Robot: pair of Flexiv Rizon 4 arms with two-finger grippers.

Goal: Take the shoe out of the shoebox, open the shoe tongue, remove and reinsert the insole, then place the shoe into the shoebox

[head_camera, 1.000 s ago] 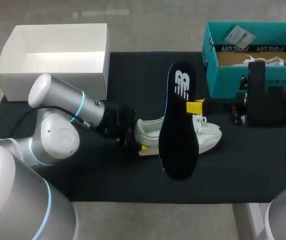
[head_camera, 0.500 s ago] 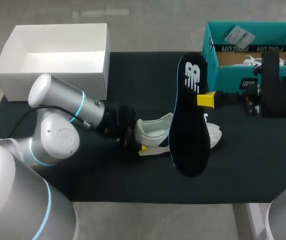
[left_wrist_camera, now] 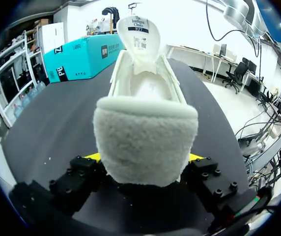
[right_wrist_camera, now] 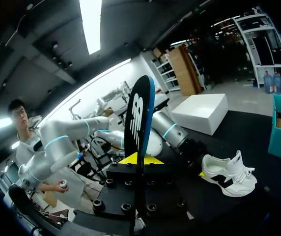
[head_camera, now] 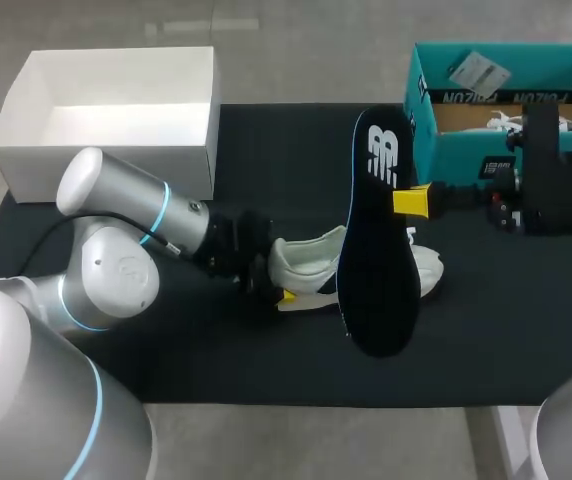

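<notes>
A white shoe stands on its sole on the black mat, toe toward the right. My left gripper is shut on its heel; in the left wrist view the fluffy heel fills the gap between the yellow tips and the tongue stands up ahead. My right gripper is shut on the edge of the black insole, held above the shoe and hiding its front half. In the right wrist view the insole stands upright out of that gripper, with the shoe standing beyond on the mat.
The teal shoebox stands open at the back right, behind my right arm, with paper and another white item inside. An open white box sits at the back left. The black mat covers the table's middle.
My right gripper has carried the insole to the right and a little away from the shoe, then held still. The left gripper and the shoe have not moved.
</notes>
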